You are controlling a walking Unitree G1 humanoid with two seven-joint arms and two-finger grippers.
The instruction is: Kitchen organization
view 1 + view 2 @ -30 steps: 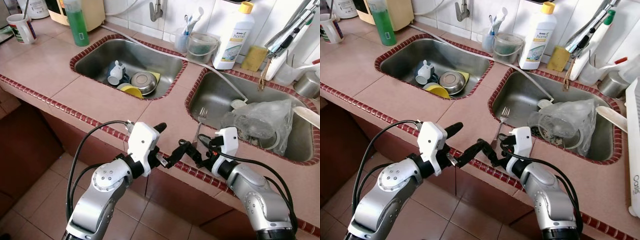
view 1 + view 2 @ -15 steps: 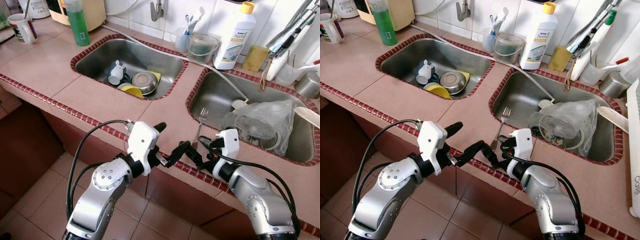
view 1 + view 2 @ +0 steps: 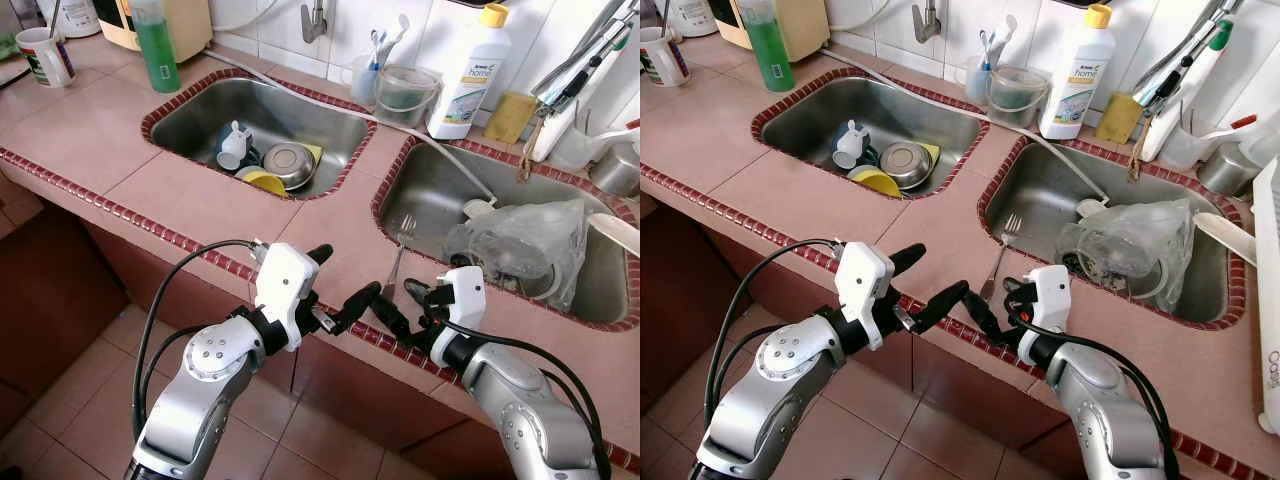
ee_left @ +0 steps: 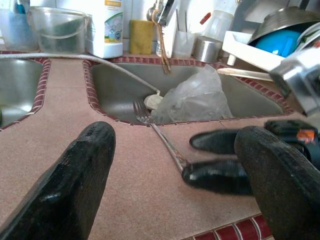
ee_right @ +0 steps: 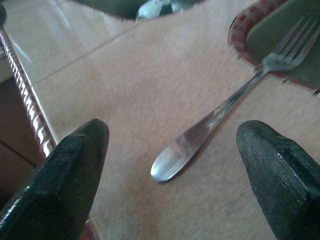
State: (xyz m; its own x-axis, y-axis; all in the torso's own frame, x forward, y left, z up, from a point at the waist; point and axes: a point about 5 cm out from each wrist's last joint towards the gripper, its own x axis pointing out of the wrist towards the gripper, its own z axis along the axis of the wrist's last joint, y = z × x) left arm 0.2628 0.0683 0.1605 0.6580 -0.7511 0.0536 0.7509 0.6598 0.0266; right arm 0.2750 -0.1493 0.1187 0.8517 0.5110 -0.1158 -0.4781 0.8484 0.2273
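A silver fork (image 3: 399,253) lies on the pink counter (image 3: 200,195) between the two sinks, its tines over the right sink's rim and its handle pointing at the front edge. My right gripper (image 3: 399,302) stands open just above the counter at the fork's handle end (image 5: 172,162), which lies between its two fingers without touching them. My left gripper (image 3: 340,276) is open and empty, hovering at the counter's front edge just left of the right one and facing the fork (image 4: 159,136).
The left sink (image 3: 190,115) holds a white cup, a steel bowl (image 3: 290,163) and a yellow plate. The right sink (image 3: 430,195) holds a crumpled plastic bag (image 3: 525,240). A hose, a detergent bottle (image 3: 468,75), a green soap bottle (image 3: 158,45) and a mug (image 3: 45,55) stand behind.
My right gripper has drawn back a little toward the counter's front edge and to the right, its fingers now at the fork's handle tip. The left arm has barely moved.
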